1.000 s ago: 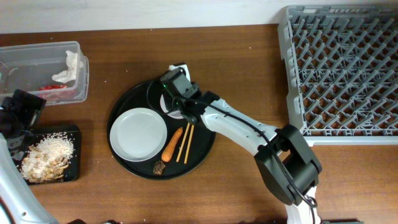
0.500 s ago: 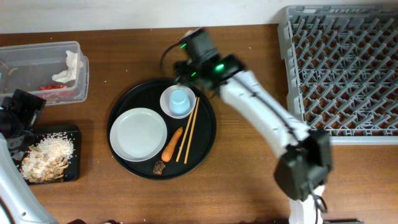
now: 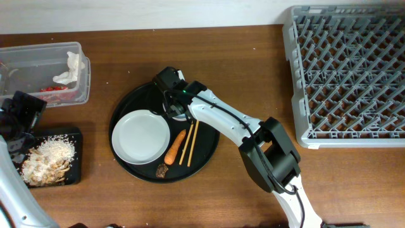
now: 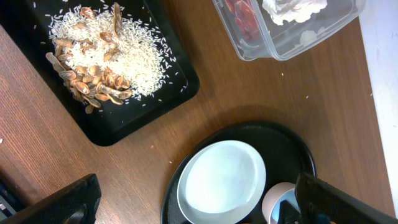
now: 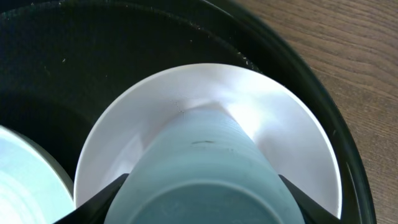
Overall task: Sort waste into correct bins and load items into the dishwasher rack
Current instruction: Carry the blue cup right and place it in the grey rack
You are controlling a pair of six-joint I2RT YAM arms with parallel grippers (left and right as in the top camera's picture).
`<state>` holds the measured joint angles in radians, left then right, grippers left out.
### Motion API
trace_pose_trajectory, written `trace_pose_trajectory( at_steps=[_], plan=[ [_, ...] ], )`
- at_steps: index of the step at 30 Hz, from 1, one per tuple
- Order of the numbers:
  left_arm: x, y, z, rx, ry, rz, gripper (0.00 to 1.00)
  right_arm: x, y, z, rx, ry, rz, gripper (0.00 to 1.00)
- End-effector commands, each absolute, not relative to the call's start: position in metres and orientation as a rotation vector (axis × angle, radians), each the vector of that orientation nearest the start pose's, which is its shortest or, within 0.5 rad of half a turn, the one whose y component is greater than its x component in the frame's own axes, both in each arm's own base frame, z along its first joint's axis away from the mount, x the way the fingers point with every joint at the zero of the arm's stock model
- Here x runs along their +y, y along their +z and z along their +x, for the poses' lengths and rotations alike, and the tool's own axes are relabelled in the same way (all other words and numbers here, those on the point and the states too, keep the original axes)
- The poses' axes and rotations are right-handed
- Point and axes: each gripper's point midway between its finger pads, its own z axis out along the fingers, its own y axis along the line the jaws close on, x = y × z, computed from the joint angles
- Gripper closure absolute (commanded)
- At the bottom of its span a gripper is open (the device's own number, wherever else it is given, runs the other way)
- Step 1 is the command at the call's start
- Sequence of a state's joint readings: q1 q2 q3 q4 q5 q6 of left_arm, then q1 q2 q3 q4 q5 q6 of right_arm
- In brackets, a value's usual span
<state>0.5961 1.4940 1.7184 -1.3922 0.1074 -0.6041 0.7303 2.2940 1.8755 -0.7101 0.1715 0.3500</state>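
Near the lens, right gripper (image 5: 202, 190) fingers flanking the light-blue cup (image 5: 205, 149); clamped or not, cannot tell. Cup inside white bowl (image 5: 280, 118), frame centre, on round black tray (image 5: 93, 62). Left gripper (image 4: 196, 193) spread wide, empty; rice (image 4: 130, 56) in shallow black tray (image 4: 174, 87), upper left.

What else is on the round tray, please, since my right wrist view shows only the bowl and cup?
Observer: An orange carrot, two chopsticks and a small dark scrap lie beside the white plate.
Operator: Thanks. With the right fingers shut on the light-blue cup, is the grey rack loaded yet?
Observer: No, it shows only bare pegs.
Operator: And the left fingers?
Observer: They are open, near the black bin holding rice.
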Motion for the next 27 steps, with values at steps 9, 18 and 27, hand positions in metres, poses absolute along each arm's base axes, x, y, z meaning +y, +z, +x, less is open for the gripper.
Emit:
trace_pose_trajectory(
  at_steps=[9,18,27],
  plan=[
    [0.164,0.268,0.274,2.258,-0.151,-1.528,0.01,0.264,0.245,0.487,2.354,0.131,-0.140,0.41],
    [0.164,0.268,0.274,2.258,-0.151,-1.528,0.01,-0.107,0.279,0.508,2.323,-0.091,0.640,0.42],
    [0.164,0.268,0.274,2.258,-0.151,-1.528,0.01,-0.334,0.217,0.435,2.249,-0.273,1.121,0.41]
  ],
)
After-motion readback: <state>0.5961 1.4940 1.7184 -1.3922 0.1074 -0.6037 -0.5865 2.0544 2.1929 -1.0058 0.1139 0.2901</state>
